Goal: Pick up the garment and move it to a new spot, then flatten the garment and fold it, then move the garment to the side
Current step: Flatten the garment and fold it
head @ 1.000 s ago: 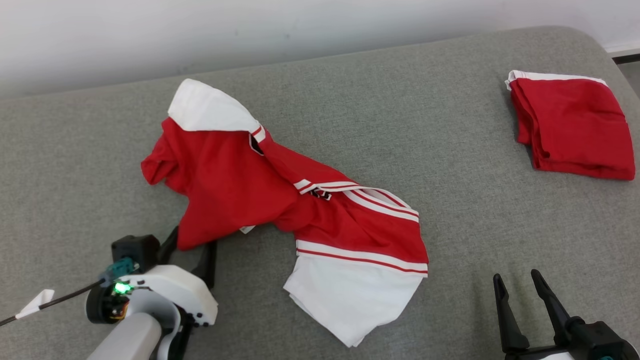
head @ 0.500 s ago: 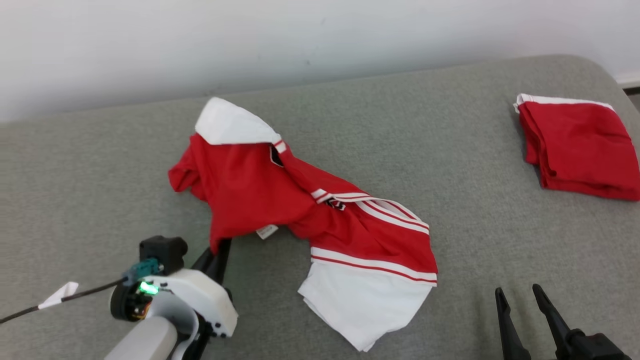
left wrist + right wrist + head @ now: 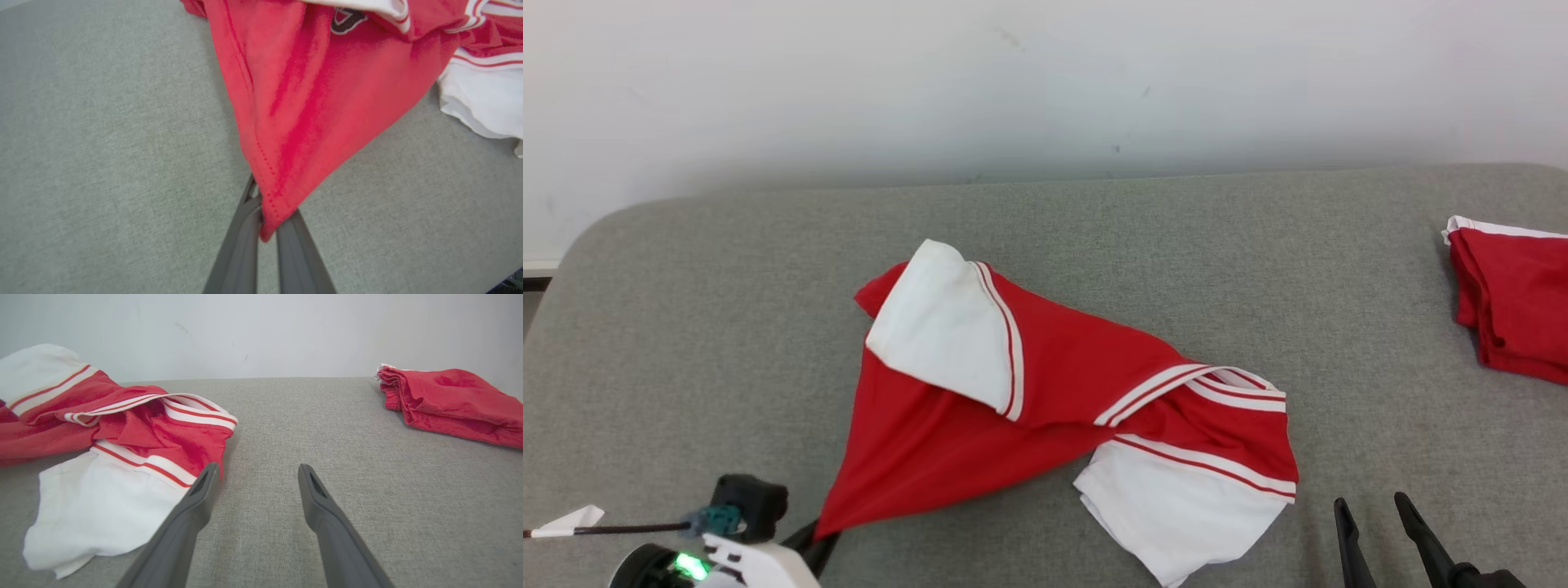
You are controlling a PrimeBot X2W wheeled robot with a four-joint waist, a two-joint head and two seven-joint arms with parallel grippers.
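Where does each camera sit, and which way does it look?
Head view: on the head, down at the garment on the cushion; left pincer, right pincer below.
Left wrist view: along the left pincer, shut on the garment's corner.
Right wrist view: along the open right pincer, toward the wall.
Head and right wrist views share the folded red cloth.

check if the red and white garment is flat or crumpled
Crumpled: the garment is twisted, a white sleeve flipped over red cloth, a corner pinched by the left gripper.
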